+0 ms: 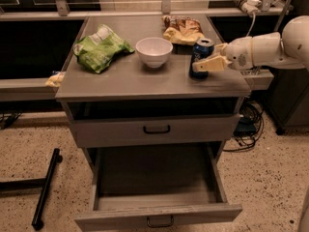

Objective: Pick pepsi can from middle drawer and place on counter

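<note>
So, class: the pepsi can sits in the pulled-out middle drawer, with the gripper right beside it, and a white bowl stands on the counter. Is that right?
Not quite. The pepsi can is not in the middle drawer, which holds no can; it stands upright on the counter. The gripper is right beside it, and the white bowl stands on the counter, as the camera view shows.

Pepsi can (pixel 202 49) stands on counter (pixel 145 79), right of bowl (pixel 154 51), tool (pixel 203 64) at it.

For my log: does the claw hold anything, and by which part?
The claw holds nothing; it is open at the lower side of the pepsi can, which stands upright on the counter.
</note>
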### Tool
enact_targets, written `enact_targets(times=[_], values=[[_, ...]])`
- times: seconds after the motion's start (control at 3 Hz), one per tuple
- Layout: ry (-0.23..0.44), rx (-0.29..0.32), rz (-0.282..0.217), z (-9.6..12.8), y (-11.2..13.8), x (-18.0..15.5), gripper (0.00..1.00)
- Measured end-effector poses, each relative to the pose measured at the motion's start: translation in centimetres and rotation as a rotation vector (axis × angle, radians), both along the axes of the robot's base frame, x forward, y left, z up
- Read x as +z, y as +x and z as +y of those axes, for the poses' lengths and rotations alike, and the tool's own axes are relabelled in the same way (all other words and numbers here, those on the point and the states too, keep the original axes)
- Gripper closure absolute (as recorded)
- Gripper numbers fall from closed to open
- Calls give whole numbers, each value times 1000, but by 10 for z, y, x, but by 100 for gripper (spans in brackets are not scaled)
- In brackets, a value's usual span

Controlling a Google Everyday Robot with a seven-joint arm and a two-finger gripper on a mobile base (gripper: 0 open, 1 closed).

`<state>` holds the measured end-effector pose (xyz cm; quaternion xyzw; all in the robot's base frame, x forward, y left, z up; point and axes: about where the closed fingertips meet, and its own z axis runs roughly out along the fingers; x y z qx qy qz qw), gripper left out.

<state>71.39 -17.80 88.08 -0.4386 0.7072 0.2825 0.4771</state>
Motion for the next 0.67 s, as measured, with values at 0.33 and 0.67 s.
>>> enact_targets(times=[0.33,0.67], values=[[0,0,0,0,0,0,0],[0,0,0,0,0,0,0]])
